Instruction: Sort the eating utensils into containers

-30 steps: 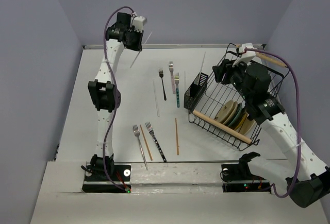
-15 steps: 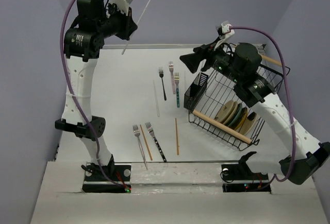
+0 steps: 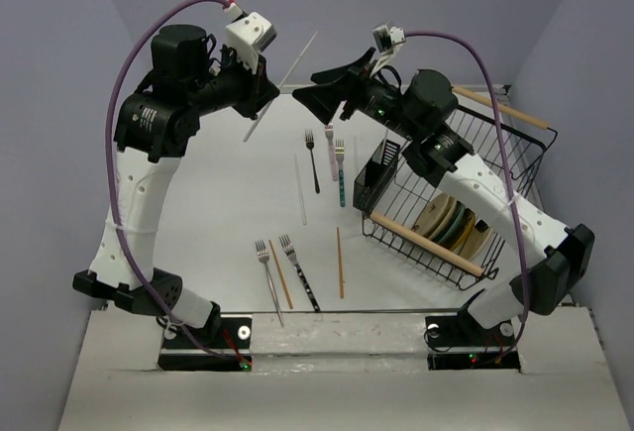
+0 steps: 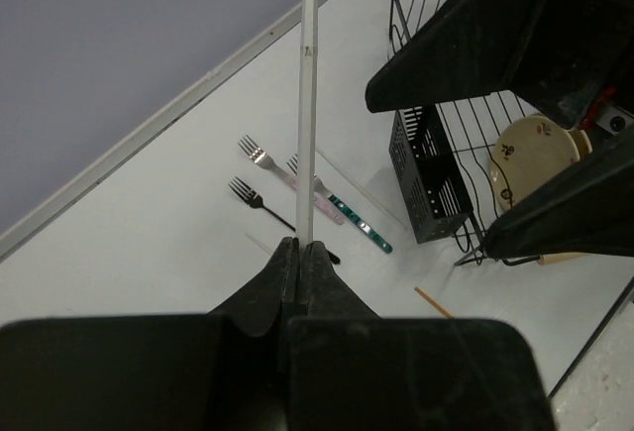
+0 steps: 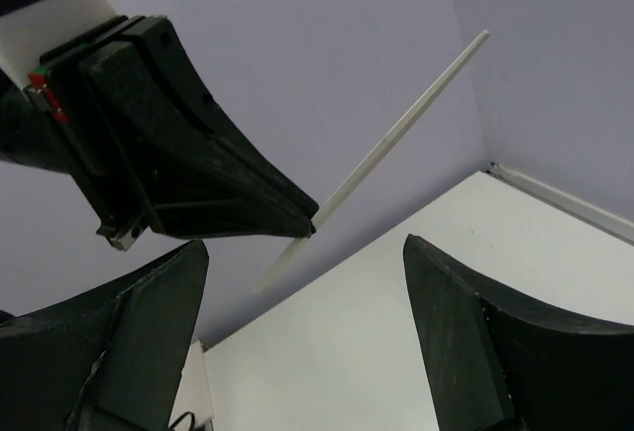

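Observation:
My left gripper (image 3: pixel 274 87) is shut on a pale white chopstick (image 3: pixel 293 66) and holds it high above the table, tilted up to the right; the left wrist view shows it clamped between the fingertips (image 4: pixel 300 245) (image 4: pixel 308 104). My right gripper (image 3: pixel 309 87) is open and empty, its jaws wide apart, just right of the chopstick and level with it. In the right wrist view the chopstick (image 5: pixel 396 139) and the left gripper (image 5: pixel 188 154) lie ahead of my open gripper (image 5: pixel 305 243). The small black slotted holder (image 3: pixel 381 168) hangs on the rack's left side.
A black wire rack (image 3: pixel 495 154) with plates (image 3: pixel 451 223) stands at the right. On the table lie a black fork (image 3: pixel 313 159), pink fork (image 3: pixel 330 144), teal fork (image 3: pixel 340 168), another white chopstick (image 3: pixel 299 188), two forks (image 3: pixel 267 277) (image 3: pixel 297 272) and brown chopsticks (image 3: pixel 280 272) (image 3: pixel 339 263).
The left arm has carried the white chopstick upward. The right gripper has swung left from the rack, up to the chopstick, with its jaws open.

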`<state>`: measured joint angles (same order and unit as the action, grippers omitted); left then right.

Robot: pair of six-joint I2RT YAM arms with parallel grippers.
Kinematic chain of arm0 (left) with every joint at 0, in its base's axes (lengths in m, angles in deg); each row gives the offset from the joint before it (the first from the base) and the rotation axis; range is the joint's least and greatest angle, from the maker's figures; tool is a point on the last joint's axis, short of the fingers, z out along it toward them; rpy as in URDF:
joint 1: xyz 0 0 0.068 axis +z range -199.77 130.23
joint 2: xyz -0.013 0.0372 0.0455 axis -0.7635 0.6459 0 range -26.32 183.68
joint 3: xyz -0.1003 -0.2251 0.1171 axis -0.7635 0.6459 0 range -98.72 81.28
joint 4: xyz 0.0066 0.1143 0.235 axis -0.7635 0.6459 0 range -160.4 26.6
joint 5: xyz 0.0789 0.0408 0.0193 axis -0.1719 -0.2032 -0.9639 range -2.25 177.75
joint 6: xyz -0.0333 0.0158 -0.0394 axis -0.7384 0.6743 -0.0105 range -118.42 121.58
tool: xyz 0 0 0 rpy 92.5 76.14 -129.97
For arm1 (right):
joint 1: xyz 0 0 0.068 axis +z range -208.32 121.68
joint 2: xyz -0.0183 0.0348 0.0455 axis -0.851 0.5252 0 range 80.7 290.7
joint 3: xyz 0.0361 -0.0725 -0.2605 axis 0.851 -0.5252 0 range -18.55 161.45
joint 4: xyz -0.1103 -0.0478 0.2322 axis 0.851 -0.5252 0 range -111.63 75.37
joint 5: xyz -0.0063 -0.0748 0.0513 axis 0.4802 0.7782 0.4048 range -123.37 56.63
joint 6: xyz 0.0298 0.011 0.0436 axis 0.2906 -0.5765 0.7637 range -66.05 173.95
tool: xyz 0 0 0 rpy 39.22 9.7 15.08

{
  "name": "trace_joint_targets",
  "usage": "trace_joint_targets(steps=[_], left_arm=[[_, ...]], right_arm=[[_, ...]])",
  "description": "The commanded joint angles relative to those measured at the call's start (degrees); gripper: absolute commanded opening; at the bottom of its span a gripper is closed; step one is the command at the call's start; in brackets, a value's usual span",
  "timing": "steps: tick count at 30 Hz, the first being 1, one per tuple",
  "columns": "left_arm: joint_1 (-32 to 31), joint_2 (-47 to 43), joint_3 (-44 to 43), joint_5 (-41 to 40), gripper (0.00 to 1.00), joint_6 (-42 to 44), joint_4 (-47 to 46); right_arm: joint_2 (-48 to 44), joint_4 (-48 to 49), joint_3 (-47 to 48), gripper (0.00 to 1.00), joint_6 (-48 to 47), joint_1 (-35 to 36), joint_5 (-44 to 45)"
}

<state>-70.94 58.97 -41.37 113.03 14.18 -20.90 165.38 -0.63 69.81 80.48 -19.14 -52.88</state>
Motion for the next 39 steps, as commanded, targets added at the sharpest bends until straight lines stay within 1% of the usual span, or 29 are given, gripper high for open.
trace_joint_targets(steps=[1,13,17,20,22,23,24,25,26,27,31,33,34,36,37,39], left_arm=[[-0.80,-4.17,3.11,0.83,0.00,-0.65,-5.81],[-2.12,-7.51,11.46,2.50,0.00,-1.18,-9.33],[-2.56,-8.83,12.61,2.67,0.00,-0.82,-10.12],[-2.91,-8.74,12.09,2.58,0.00,-0.74,-10.12],[-3.00,-8.57,11.56,2.58,0.00,-0.65,-9.86],[-3.00,-8.39,11.47,2.58,0.00,-0.65,-9.86],[-3.00,-8.31,11.56,2.50,0.00,-0.82,-9.86],[-3.00,-8.30,11.73,2.32,0.00,-0.82,-9.86],[-3.00,-8.22,11.82,2.23,0.00,-0.82,-9.94],[-3.09,-8.13,11.99,2.15,0.00,-0.82,-9.94],[-3.00,-8.22,12.96,2.06,0.00,-0.65,-10.21],[-3.09,-8.48,14.01,1.70,0.00,-0.12,-10.47],[-3.09,-8.57,14.80,1.27,0.29,0.31,-10.30],[-3.09,-9.01,15.95,-0.31,0.71,1.98,-9.86],[-3.09,-9.44,17.43,-1.97,0.99,2.69,-10.20],[-3.00,-9.97,19.28,-3.47,0.99,3.48,-10.56]], right_arm=[[0.83,8.41,3.66,0.84,3.88,0.81,1.93],[4.09,9.81,3.32,0.81,8.02,2.39,10.53],[4.70,10.44,3.40,0.77,8.72,2.39,10.90],[6.89,10.70,4.54,0.70,9.34,2.92,9.93],[7.68,10.78,5.25,0.63,9.16,2.92,9.49],[7.86,11.13,5.07,0.50,9.25,2.92,9.23],[8.21,12.01,4.72,0.42,9.51,2.92,8.96],[8.30,12.36,4.37,0.32,9.77,2.92,9.05],[8.22,12.63,4.11,0.10,9.95,2.92,9.22],[8.13,12.89,3.84,0.01,9.86,2.92,9.31],[6.81,12.90,1.74,0.00,8.37,2.92,10.98],[4.71,11.94,-0.36,0.00,5.48,2.92,13.00],[3.74,10.71,-0.99,0.00,1.55,2.92,14.13],[0.32,6.77,-2.48,0.00,-3.47,2.92,18.96],[-1.00,5.52,-3.27,0.00,-8.54,2.92,24.29],[-4.95,2.54,-5.81,0.00,-13.58,2.92,28.98]])
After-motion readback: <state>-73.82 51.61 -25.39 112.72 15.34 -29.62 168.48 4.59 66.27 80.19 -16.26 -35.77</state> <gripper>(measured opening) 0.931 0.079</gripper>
